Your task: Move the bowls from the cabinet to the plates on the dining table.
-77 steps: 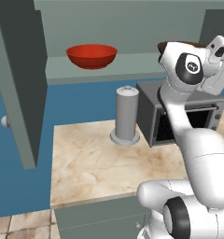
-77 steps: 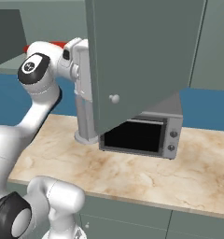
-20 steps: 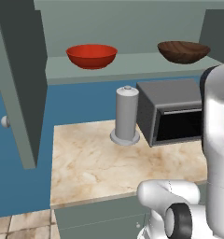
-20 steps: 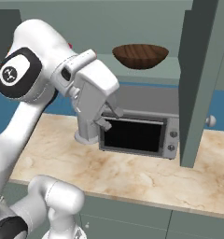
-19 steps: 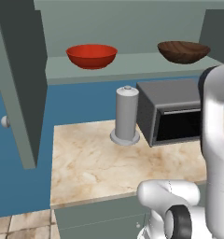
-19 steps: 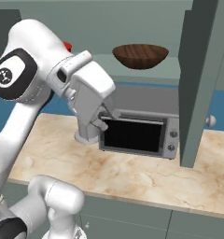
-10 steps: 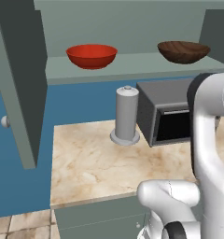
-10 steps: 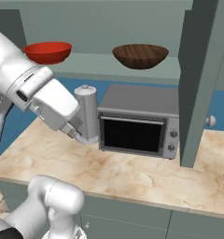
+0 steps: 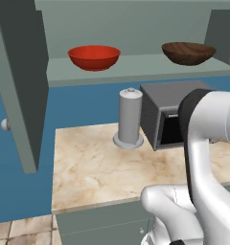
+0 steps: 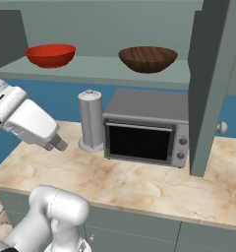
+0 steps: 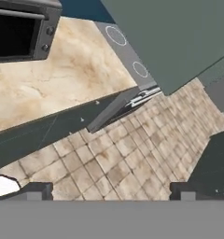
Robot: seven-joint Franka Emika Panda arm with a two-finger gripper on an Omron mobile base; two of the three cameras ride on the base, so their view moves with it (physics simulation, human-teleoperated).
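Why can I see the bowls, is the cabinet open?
Open. Both cabinet doors are swung out to the sides, so the red bowl and the brown bowl sit in plain sight on the shelf inside.

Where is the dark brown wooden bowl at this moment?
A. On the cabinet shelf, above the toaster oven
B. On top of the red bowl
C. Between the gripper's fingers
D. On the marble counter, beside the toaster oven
A. The brown wooden bowl sits on the pale green cabinet shelf, above the grey toaster oven and apart from the red bowl.
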